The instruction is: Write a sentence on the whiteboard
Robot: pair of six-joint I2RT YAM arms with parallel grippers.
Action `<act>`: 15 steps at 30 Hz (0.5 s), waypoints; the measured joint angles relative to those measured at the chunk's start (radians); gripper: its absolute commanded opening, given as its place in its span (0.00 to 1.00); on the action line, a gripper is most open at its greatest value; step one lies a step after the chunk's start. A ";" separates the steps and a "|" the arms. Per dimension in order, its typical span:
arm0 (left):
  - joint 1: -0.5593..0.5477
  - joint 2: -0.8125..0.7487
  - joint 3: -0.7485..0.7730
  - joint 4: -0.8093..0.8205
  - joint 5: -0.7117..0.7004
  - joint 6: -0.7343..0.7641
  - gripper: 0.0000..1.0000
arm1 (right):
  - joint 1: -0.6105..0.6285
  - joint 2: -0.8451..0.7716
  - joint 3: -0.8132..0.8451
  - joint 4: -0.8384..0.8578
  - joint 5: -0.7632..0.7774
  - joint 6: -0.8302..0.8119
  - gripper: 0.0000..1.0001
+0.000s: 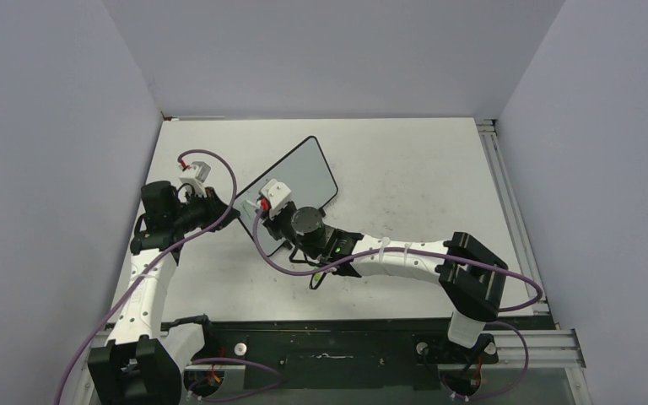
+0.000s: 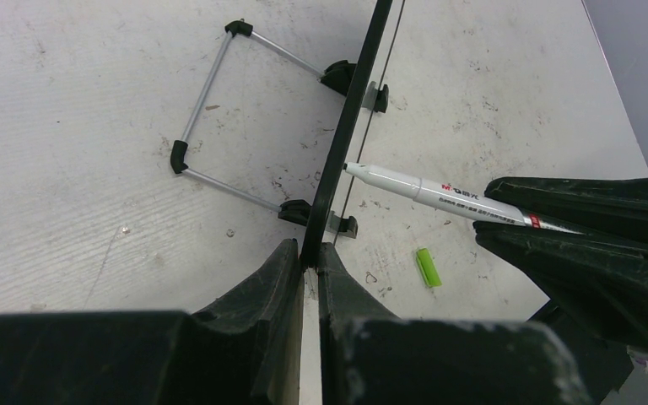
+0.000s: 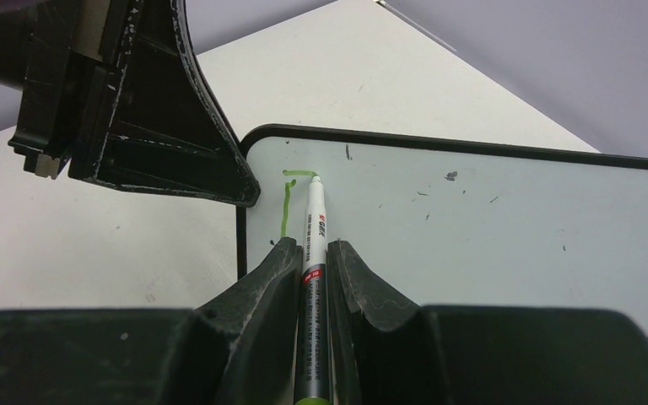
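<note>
The whiteboard (image 1: 304, 173) stands tilted on the table, propped on a wire stand (image 2: 219, 126). My left gripper (image 2: 310, 249) is shut on its black left edge, and the board (image 2: 350, 126) shows edge-on from there. A white marker (image 3: 314, 245) sits in my shut right gripper (image 3: 312, 246), its tip touching the board's face (image 3: 472, 236) near the top left corner. Of the sentence (image 3: 288, 198), one upright green stroke with a short bar on top shows beside the tip. From above, the right gripper (image 1: 268, 211) is over the board's lower left part.
A small green marker cap (image 2: 424, 267) lies on the scuffed white tabletop (image 2: 93, 169) in front of the board. The left gripper's black fingers (image 3: 177, 126) stand close to the marker, at the board's corner. Grey walls enclose the table on three sides.
</note>
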 measured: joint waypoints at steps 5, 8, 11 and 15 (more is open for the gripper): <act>0.000 0.000 0.000 0.000 -0.001 0.000 0.00 | 0.000 0.000 -0.011 0.007 0.010 0.000 0.05; 0.000 0.000 0.000 0.000 -0.002 0.000 0.00 | 0.000 0.000 -0.019 0.013 0.015 0.000 0.05; 0.000 0.000 0.000 0.000 -0.003 0.000 0.00 | 0.000 0.000 -0.020 0.014 0.017 0.000 0.05; 0.000 0.000 0.000 0.000 -0.003 0.000 0.00 | 0.001 0.000 -0.027 0.018 0.020 -0.001 0.05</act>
